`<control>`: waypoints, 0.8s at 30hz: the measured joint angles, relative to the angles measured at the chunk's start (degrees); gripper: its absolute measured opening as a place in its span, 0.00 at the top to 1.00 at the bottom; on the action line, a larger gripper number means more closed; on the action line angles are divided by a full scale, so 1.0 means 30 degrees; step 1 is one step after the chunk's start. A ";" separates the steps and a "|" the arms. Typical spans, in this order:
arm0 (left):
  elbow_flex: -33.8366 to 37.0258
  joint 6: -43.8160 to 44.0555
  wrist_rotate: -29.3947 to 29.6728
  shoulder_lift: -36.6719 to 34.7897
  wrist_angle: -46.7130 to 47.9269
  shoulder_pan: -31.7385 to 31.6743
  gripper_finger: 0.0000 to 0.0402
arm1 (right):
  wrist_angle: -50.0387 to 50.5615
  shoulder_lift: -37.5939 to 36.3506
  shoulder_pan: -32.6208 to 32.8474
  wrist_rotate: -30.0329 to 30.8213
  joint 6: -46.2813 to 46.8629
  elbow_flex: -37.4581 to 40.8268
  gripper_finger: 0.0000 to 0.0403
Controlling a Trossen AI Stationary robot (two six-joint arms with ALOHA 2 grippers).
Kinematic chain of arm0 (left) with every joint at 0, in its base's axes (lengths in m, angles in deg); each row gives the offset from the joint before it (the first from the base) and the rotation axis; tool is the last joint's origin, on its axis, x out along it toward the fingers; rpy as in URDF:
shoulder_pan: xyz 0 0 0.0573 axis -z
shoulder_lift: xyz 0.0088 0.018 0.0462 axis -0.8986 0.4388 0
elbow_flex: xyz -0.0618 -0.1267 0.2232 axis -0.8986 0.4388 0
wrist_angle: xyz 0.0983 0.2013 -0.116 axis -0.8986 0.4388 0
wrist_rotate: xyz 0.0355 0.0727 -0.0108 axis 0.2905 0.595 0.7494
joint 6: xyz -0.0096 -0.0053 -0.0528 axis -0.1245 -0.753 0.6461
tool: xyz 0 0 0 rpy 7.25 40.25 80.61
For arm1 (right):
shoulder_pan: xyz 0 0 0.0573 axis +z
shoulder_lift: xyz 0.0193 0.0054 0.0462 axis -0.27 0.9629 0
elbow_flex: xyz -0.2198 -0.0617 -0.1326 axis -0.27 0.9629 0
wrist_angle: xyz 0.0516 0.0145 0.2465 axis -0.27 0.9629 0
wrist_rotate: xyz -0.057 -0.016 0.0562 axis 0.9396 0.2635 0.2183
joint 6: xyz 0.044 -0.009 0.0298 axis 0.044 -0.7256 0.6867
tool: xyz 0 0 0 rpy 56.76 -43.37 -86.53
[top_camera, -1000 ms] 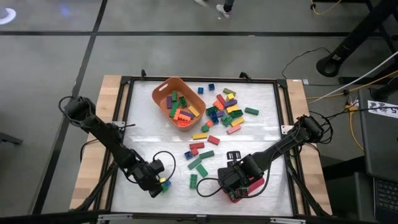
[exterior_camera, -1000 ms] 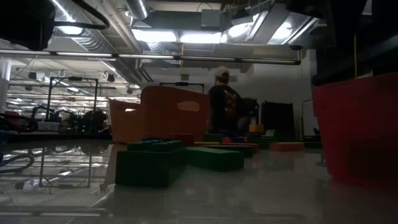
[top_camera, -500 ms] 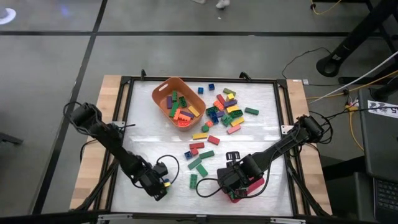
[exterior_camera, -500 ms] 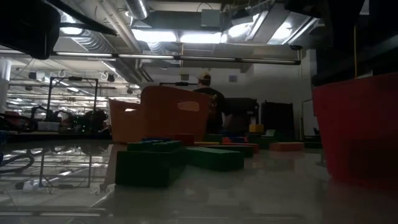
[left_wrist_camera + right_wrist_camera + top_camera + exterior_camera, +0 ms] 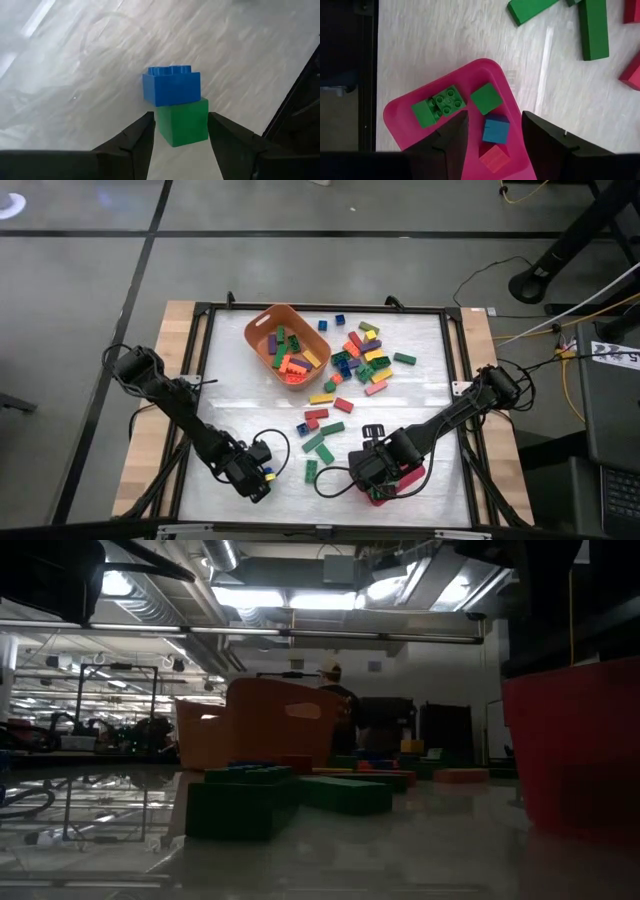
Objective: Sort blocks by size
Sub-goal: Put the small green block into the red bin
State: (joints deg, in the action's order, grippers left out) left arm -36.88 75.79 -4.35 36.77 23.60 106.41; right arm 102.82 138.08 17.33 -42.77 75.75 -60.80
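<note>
Blocks crowd mid-table; left gripper and right gripper jaws apart.

Floor: grey, smooth, crossed by dark seam lines in the upper left of the high view.
Cables: yellow and black cords trail over the floor at the right edge.
Stand base: a dark round foot at upper right.
Ceiling: bare ducts and pipes with bright strip lights across the top of the low view.
Back wall: pale, behind a dark cabinet right of centre.
Person: stands far off at centre, wearing a cap.
Left side: rows of lit shelving and equipment.
</note>
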 joint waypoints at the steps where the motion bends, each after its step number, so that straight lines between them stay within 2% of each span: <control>1: 0.0000 -0.0025 0.0013 0.0000 0.0000 0.0000 0.58 | 0.0000 0.0000 0.0000 0.0000 0.0000 0.0000 0.55; 13: -0.0289 0.0000 0.0006 0.0779 -0.0341 0.0021 0.58 | -0.0007 0.0000 0.0000 -0.0022 0.0000 0.0000 0.55; 24: -0.1435 -0.1489 0.0004 0.2160 0.0028 0.0022 0.58 | -0.0055 0.0000 0.0000 -0.0007 0.0035 0.0000 0.55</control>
State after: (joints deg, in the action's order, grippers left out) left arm -41.19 71.32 -4.33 43.25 23.68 106.48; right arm 102.66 138.08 17.33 -42.79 75.86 -60.80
